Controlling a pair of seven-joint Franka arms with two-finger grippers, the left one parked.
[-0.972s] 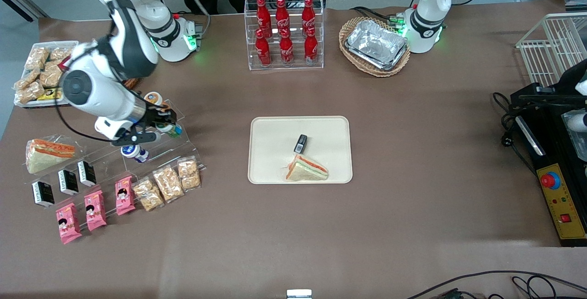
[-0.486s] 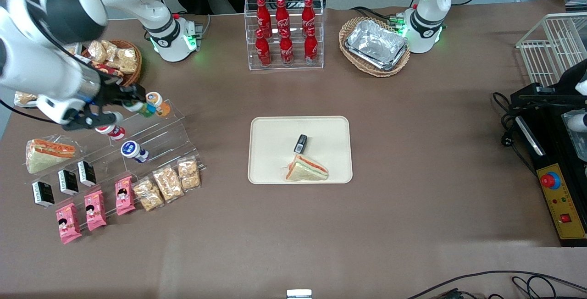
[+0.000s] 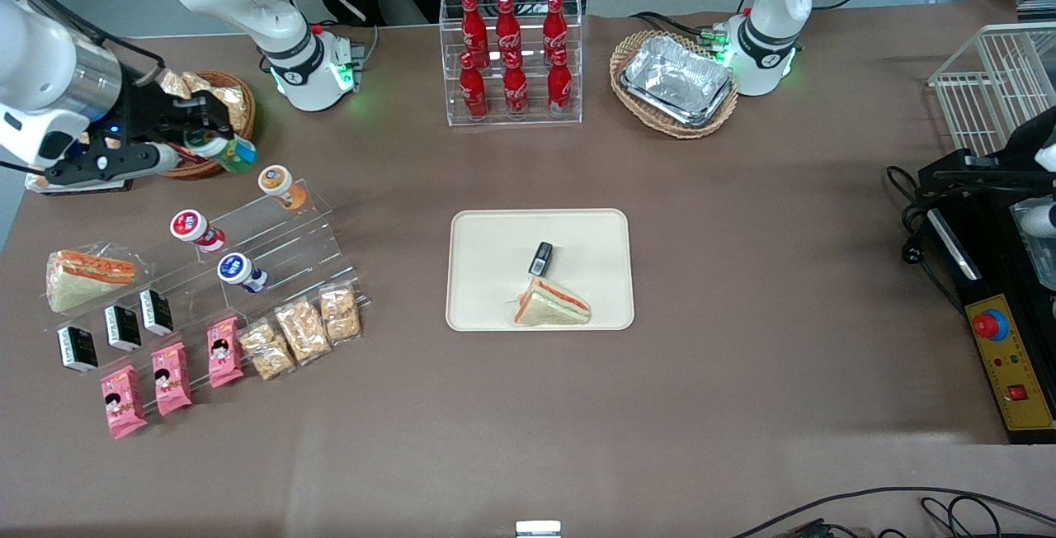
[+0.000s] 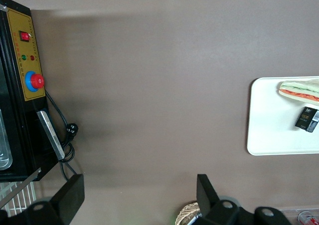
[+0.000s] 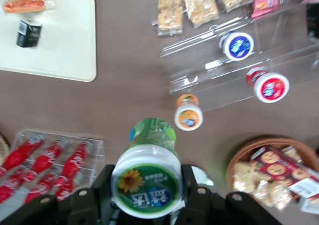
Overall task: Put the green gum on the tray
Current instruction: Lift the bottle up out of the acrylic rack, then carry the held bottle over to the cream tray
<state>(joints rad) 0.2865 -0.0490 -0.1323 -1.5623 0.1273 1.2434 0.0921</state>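
My right gripper [image 3: 216, 142] [image 5: 146, 182] is shut on the green gum [image 3: 224, 151] [image 5: 147, 175], a small jar with a white-rimmed green lid and green label. It holds the jar in the air above the table, near the snack basket [image 3: 216, 101] at the working arm's end. The cream tray [image 3: 495, 274] [image 5: 60, 50] lies at the table's middle, toward the parked arm from the gripper. On the tray are a wrapped sandwich [image 3: 551, 304] and a small black box [image 3: 540, 257].
A clear stepped stand [image 3: 280, 245] below the gripper carries an orange-lidded jar [image 3: 275, 181], a red-lidded jar [image 3: 190, 227] and a blue-lidded jar [image 3: 238, 270]. Snack packets lie in front of it. A rack of red bottles [image 3: 511, 59] and a basket of foil trays [image 3: 675, 80] stand farther back.
The gripper has lifted the green gum off the clear stand and carried it nearly straight up.
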